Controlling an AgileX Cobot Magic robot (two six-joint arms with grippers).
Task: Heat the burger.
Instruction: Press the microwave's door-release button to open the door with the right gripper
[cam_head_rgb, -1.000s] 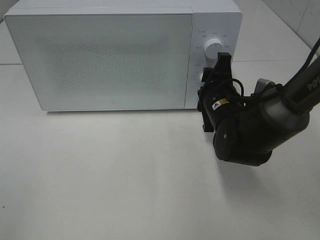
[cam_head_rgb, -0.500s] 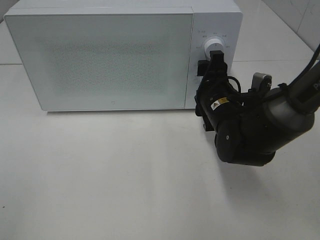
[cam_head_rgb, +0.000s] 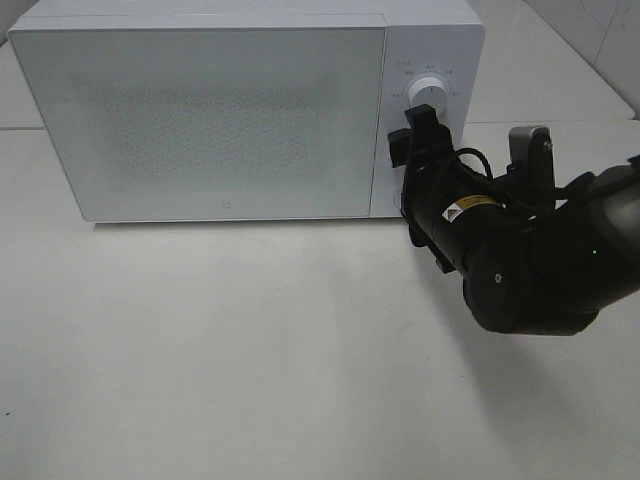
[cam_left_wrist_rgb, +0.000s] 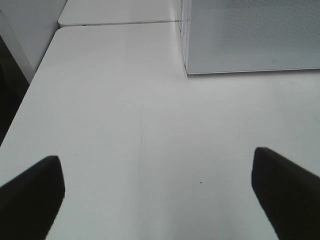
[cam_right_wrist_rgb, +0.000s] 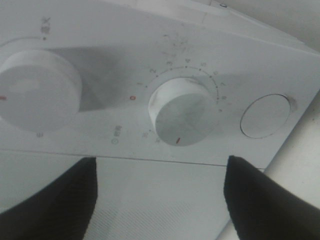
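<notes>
Microwave (cam_head_rgb: 200, 120) door shut and frosted. The burger isn't visible, so I can't tell where it is. Right claw (cam_head_rgb: 418, 128) is released, with fingers spread in front of the control panel at the door's 3 o'clock. It's lined up on the lower knob (cam_right_wrist_rgb: 181, 111) without touching it. The upper knob (cam_head_rgb: 428, 90) is at the claw's 12 o'clock. Left claw (cam_left_wrist_rgb: 155, 165) is released and hovers over the desk (cam_left_wrist_rgb: 125, 100).

High overview; wrist close-ups (shared microwave (cam_head_rgb: 200, 120))
</notes>
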